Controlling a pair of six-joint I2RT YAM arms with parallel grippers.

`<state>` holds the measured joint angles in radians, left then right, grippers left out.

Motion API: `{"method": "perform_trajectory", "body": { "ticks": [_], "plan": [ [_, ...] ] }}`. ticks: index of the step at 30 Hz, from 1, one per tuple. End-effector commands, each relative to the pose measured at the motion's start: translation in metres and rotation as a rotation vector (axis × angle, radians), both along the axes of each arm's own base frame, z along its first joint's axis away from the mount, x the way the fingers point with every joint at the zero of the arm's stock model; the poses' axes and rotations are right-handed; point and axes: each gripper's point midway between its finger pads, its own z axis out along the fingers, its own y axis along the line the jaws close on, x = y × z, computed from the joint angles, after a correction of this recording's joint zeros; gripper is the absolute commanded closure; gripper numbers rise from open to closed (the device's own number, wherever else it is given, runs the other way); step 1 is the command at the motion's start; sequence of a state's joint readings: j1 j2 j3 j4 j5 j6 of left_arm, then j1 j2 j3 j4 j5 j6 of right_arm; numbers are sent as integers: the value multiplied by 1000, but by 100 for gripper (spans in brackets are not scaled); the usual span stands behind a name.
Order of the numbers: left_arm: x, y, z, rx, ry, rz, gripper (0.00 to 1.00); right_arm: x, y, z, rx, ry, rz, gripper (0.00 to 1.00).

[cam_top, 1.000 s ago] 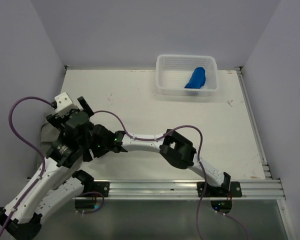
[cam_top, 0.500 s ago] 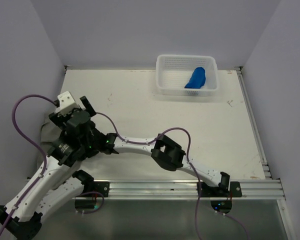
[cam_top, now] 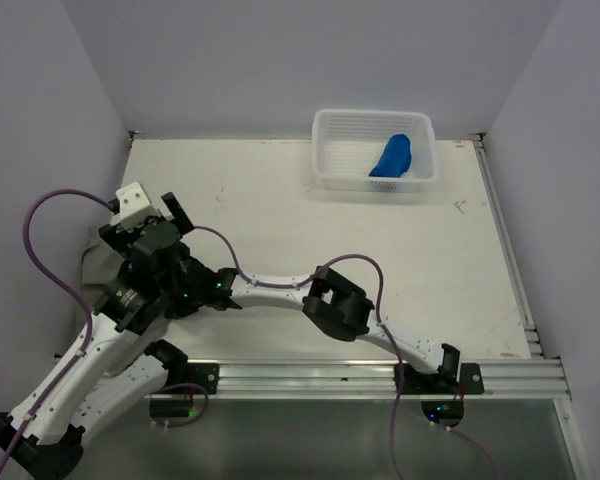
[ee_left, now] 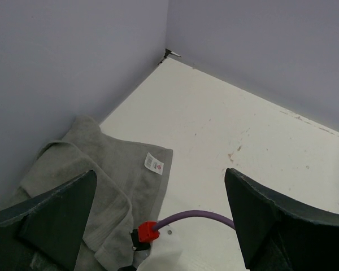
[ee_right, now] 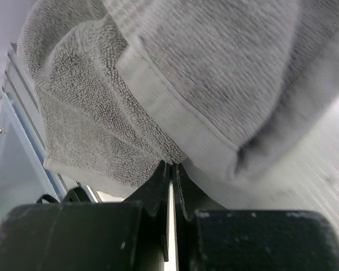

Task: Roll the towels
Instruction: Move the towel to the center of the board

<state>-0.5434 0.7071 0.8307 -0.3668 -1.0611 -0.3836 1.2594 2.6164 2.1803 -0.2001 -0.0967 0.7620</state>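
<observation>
The grey towel (ee_left: 96, 186) lies crumpled against the left wall, its white tag (ee_left: 153, 164) facing up. In the top view only a strip of it (cam_top: 92, 268) shows beside my left arm. My left gripper (ee_left: 161, 172) hovers above it, open and holding nothing. Reaching in low from the right, my right gripper (ee_right: 170, 166) is shut with its tips pinching the hem of the grey towel (ee_right: 175, 84). The blue towel (cam_top: 392, 157) lies bunched in the white basket (cam_top: 325, 150) at the back.
The left wall (ee_left: 56, 68) stands right next to the grey towel. My right arm (cam_top: 340, 305) stretches across the near part of the table, its purple cable (ee_left: 198, 215) and red plug (ee_left: 147, 231) under my left gripper. An aluminium rail (cam_top: 380, 375) runs along the front edge.
My right arm has reached further left under the left arm, and its jaws have closed on the grey towel's hem. The left gripper stays open and has shifted only slightly.
</observation>
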Motion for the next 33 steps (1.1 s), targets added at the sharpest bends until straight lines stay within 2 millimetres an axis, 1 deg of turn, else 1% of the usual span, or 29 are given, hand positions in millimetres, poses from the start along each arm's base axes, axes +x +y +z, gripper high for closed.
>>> {"method": "perform_trajectory", "body": {
  "ticks": [1, 2, 3, 4, 5, 6, 7, 8, 9, 10, 11, 12, 13, 14, 15, 17, 18, 19, 20, 21, 22, 23, 24, 25, 27, 28, 29, 30, 33],
  "plan": [
    [3, -1, 12, -40, -52, 4, 0, 18, -42, 3, -95, -1, -47, 100],
    [3, -1, 12, -35, -47, 2, 0, 20, -46, 16, -75, -10, -42, 100],
    [4, -2, 12, -35, -46, -6, 1, 26, -65, 7, -112, -5, -53, 100],
    [4, -3, 11, -34, -44, -9, 0, 32, -71, 44, -69, -41, -54, 100],
    [5, -3, 11, -31, -41, -11, 0, 36, -81, 52, -66, -53, -62, 100],
    [6, -5, 10, -28, -36, -17, 1, 42, -106, 39, -113, -46, -82, 100],
    [7, -5, 9, -24, -31, -16, 0, 46, -117, 51, -106, -63, -88, 100],
    [7, -6, 9, -24, -31, -19, 0, 49, -128, 82, -69, -89, -98, 100],
    [8, -6, 8, -21, -24, -19, 1, 52, -153, 74, -107, -78, -114, 100],
    [9, -7, 7, -19, -20, -22, 0, 53, -165, 81, -109, -89, -121, 100],
    [9, -8, 7, -20, -21, -26, 0, 54, -181, 109, -84, -129, -127, 100],
    [11, -9, 5, -17, -12, -32, 0, 54, -203, 98, -133, -130, -139, 100],
    [12, -10, 5, -15, -8, -35, 0, 55, -217, 100, -157, -159, -143, 100],
    [13, -11, 4, -14, -4, -41, 0, 51, -232, 121, -141, -177, -147, 100],
    [14, -14, 4, -16, -1, -56, 0, 51, -253, 109, -184, -163, -156, 100],
    [16, -17, 2, -11, 12, -65, 0, 49, -280, 108, -221, -164, -180, 100],
    [18, -18, 1, -11, 17, -74, 0, 48, -302, 108, -229, -159, -203, 100],
    [19, -20, -1, -10, 22, -81, 0, 50, -316, 105, -249, -159, -230, 100],
    [20, -23, -3, -9, 29, -93, 1, 48, -332, 99, -279, -149, -246, 100],
    [23, -26, -5, -9, 40, -111, 0, 47, -356, 84, -323, -127, -276, 100],
    [24, -29, -6, -10, 45, -126, 0, 46, -369, 91, -310, -132, -303, 100],
    [26, -33, -9, -6, 58, -139, 0, 45, -383, 89, -326, -129, -330, 100],
    [29, -38, -11, -6, 70, -165, 1, 44, -405, 77, -365, -113, -368, 100],
    [31, -41, -13, -4, 79, -178, 0, 44, -416, 85, -349, -127, -401, 100],
    [36, -50, -18, -1, 109, -217, 0, 44, -448, 78, -414, -118, -471, 100],
    [38, -53, -21, 2, 123, -232, 0, 44, -459, 85, -413, -132, -500, 100],
    [41, -57, -28, 6, 151, -245, 0, 41, -473, 82, -453, -128, -523, 100],
    [43, -62, -29, 1, 160, -263, 0, 44, -488, 80, -491, -139, -571, 100],
    [49, -78, -40, -20, 209, -325, 0, 48, -516, 78, -549, -130, -652, 100]
  ]
}}
